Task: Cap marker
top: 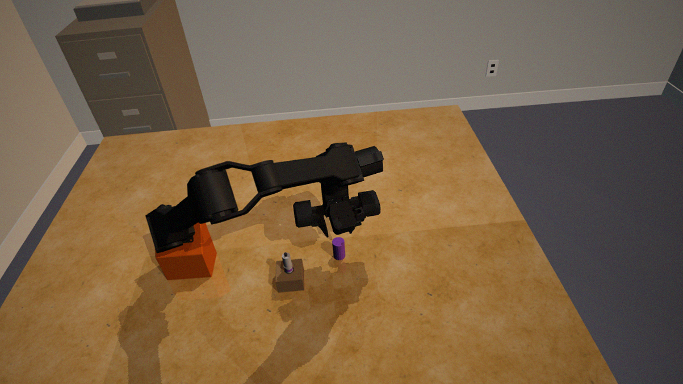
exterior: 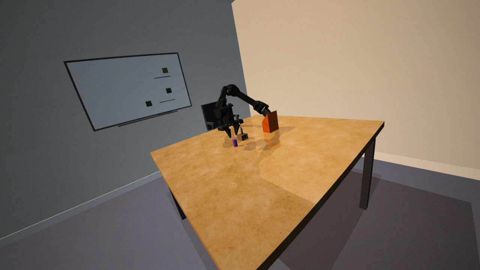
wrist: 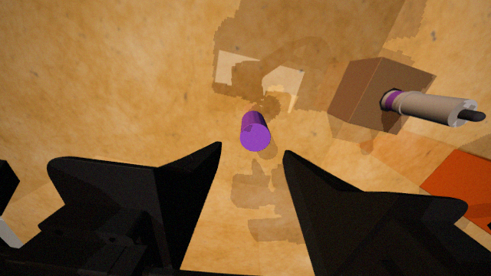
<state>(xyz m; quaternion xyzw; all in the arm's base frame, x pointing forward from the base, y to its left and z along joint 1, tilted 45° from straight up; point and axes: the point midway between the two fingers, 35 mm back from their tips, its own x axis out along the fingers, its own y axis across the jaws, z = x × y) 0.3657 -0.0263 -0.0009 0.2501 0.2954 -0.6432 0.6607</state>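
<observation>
The purple cap (top: 339, 248) (exterior: 234, 143) (wrist: 255, 132) stands upright and loose on the wooden table (top: 439, 299) (exterior: 268, 188). To its left, the grey marker (top: 286, 262) (exterior: 241, 131) (wrist: 430, 108) with a purple band and a dark tip stands upright in the brown holder block (top: 291, 281) (exterior: 243, 137) (wrist: 362, 90). My gripper (top: 338, 231) (exterior: 235, 133) (wrist: 252, 151) points down and hangs just above the cap. Its fingers are open and empty, and apart from the cap.
The arm's orange base block (top: 186, 257) (exterior: 270, 122) (wrist: 460, 180) stands left of the holder. A filing cabinet (top: 126, 71) stands in the far corner off the table. A dark chair (exterior: 209, 114) and a whiteboard (exterior: 127, 87) are beyond the table's far edge.
</observation>
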